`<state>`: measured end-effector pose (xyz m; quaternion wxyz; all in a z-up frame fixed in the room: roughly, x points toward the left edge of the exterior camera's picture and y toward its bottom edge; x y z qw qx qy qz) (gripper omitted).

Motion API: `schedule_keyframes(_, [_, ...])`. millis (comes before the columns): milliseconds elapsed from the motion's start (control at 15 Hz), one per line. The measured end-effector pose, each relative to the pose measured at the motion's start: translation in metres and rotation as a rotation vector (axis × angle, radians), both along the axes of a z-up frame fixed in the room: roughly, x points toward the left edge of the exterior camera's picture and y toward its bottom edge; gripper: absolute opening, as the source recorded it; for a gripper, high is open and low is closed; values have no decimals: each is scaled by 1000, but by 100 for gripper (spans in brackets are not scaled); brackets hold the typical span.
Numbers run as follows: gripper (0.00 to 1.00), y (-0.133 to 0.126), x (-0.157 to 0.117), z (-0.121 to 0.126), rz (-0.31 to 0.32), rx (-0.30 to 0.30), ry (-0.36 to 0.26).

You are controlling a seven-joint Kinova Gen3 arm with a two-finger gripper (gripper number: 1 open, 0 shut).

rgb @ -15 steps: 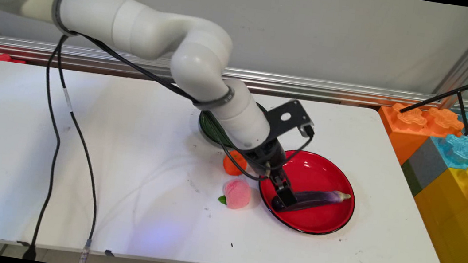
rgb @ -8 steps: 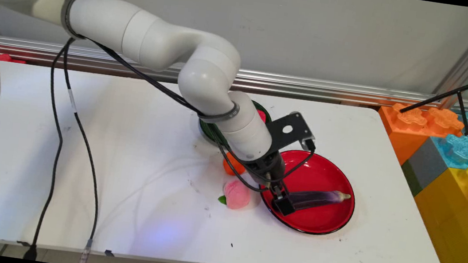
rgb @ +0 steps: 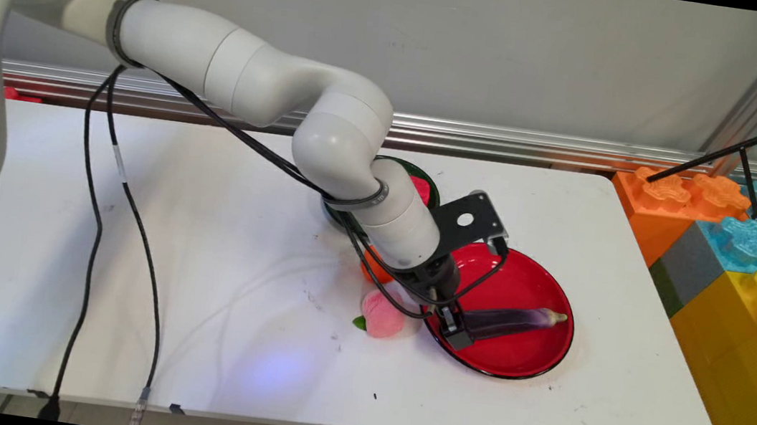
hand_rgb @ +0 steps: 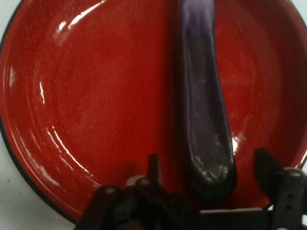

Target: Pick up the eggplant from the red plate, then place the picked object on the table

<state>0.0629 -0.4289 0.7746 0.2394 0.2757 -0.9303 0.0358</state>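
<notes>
A purple eggplant (rgb: 517, 321) lies across a red plate (rgb: 544, 359) at the table's right of centre. My gripper (rgb: 455, 332) is low over the plate's left side, at the eggplant's blunt end. In the hand view the eggplant (hand_rgb: 201, 110) runs up from between the fingers over the red plate (hand_rgb: 86, 105). The gripper (hand_rgb: 208, 162) is open, one finger on each side of the blunt end, with a gap on both sides.
A pink peach (rgb: 382, 314) sits just left of the plate, and an orange (rgb: 370, 271) behind it is partly hidden by the arm. A dark green plate (rgb: 427, 173) with a red thing (rgb: 420, 189) lies farther back. Coloured blocks (rgb: 739, 271) stand off the table's right end.
The arm has come down and a little left along the eggplant, bringing the gripper low around its blunt end. The eggplant, peach and plates have not moved.
</notes>
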Motion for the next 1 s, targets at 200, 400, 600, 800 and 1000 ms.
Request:
schedule_keyframes(200, [0, 1, 0, -2, -14, -10, -3])
schedule_keyframes(400, [0, 3, 0, -4, -23, -15, -5])
schedule_keyframes(600, [0, 4, 1, -2, -24, -20, -3])
schedule_keyframes(800, [0, 4, -1, 6, -17, -23, 2])
schedule_keyframes(1000, [0, 2, -5, 25, -8, -35, 15])
